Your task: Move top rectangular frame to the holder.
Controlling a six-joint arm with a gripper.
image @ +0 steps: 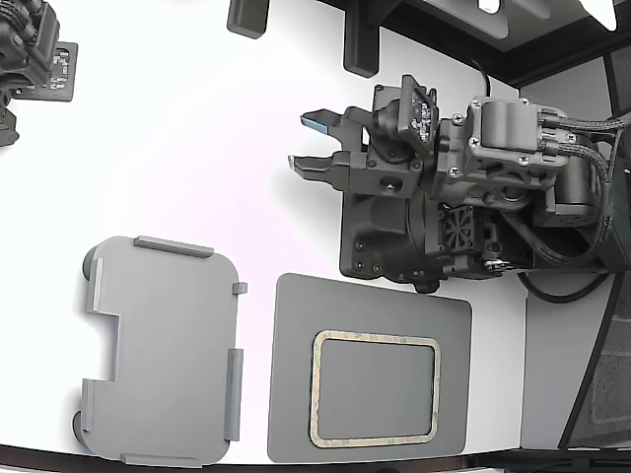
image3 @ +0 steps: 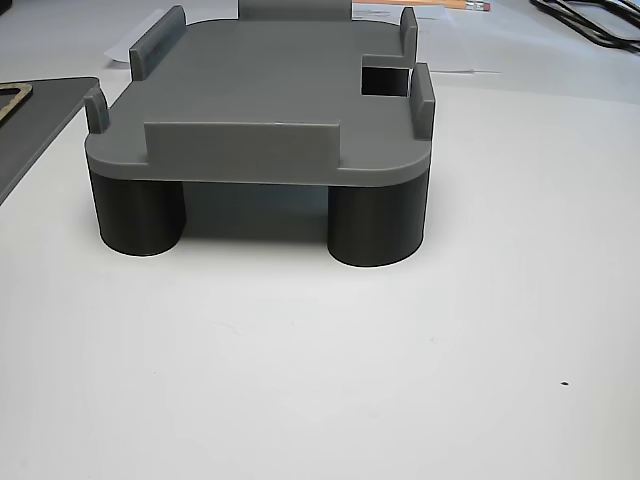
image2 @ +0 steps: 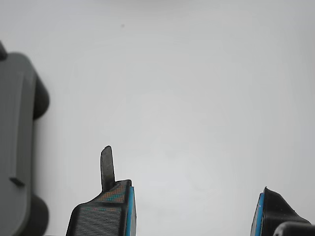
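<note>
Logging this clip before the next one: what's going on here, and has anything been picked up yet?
Nothing has been picked up yet. The gripper is open and empty, above bare white table, away from both parts. The tan rectangular frame lies flat on the dark grey mat near the exterior view's lower edge. The light grey holder, with raised edge tabs and round feet, sits empty to the mat's left in that view. The move looks not yet begun.

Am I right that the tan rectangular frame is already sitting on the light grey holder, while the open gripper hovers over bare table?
Not quite. The exterior view shows the rectangular frame still lying on the dark grey mat, to the exterior view's right of the holder, whose top is bare. The rest holds: the gripper is open over bare white table.
</note>
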